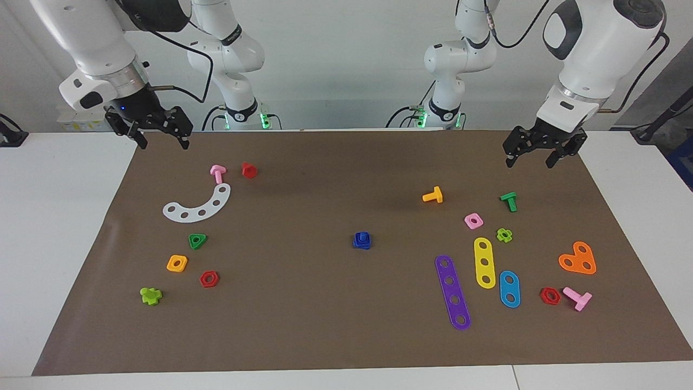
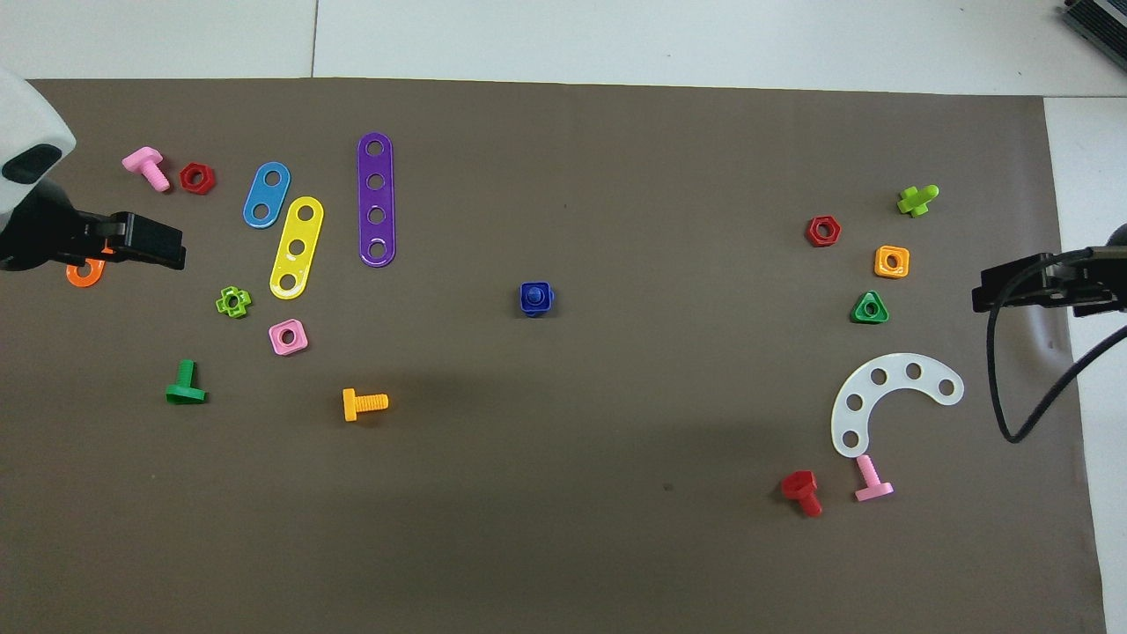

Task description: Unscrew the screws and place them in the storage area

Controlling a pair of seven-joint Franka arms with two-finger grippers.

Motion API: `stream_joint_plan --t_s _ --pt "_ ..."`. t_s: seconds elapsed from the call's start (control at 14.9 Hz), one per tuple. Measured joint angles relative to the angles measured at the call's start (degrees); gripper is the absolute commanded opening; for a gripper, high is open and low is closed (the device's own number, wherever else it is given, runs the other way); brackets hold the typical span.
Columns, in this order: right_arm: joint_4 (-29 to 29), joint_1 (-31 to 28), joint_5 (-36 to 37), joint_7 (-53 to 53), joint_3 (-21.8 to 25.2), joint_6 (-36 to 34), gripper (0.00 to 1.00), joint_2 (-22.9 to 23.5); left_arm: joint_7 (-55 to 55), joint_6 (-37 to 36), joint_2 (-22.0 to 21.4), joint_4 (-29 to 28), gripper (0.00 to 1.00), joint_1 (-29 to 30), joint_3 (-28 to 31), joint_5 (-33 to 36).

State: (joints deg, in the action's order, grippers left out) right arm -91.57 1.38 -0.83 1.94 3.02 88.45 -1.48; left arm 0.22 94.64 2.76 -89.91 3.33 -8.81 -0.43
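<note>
The dark-blue bolt [image 1: 361, 239] stands at the middle of the brown paper mat [image 1: 303, 303], seated in a flat blue square nut; it also shows in the overhead view [image 2: 535, 298]. Small coloured nuts and bolts lie strewn on the mat [image 2: 616, 493] toward both arms' ends. My left gripper [image 1: 530, 160] hangs open and empty in the air over the left arm's end of the mat; in the overhead view [image 2: 151, 246] it covers part of an orange plate [image 2: 84, 273]. My right gripper [image 1: 162, 142] hangs open and empty over the right arm's end [image 2: 1004, 291].
Toward the left arm's end lie purple [image 1: 452, 292], yellow [image 1: 484, 262] and blue [image 1: 509, 288] strips, an orange bolt [image 1: 433, 195], a green bolt [image 1: 509, 201] and a pink nut [image 1: 473, 220]. Toward the right arm's end lie a white curved strip [image 1: 198, 206], a pink bolt [image 1: 217, 173] and several nuts.
</note>
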Motion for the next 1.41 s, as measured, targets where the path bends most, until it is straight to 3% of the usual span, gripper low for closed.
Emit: stream_joint_plan --t_s 0.74,1.14,1.41 --pt "0.0 0.0 0.0 0.0 0.0 0.0 1.00 0.0 0.0 0.3 -0.3 -1.6 1.00 -0.7 -0.7 0.0" --pt "0.0 0.0 0.0 0.0 0.0 0.0 1.00 0.0 -7.5 3.2 -1.0 -5.9 1.00 -8.2 -1.1 -1.2" --pt "0.0 0.0 0.0 0.0 0.0 0.0 1.00 0.0 -18.7 9.3 3.0 -6.0 1.00 -14.7 -1.1 -1.7"
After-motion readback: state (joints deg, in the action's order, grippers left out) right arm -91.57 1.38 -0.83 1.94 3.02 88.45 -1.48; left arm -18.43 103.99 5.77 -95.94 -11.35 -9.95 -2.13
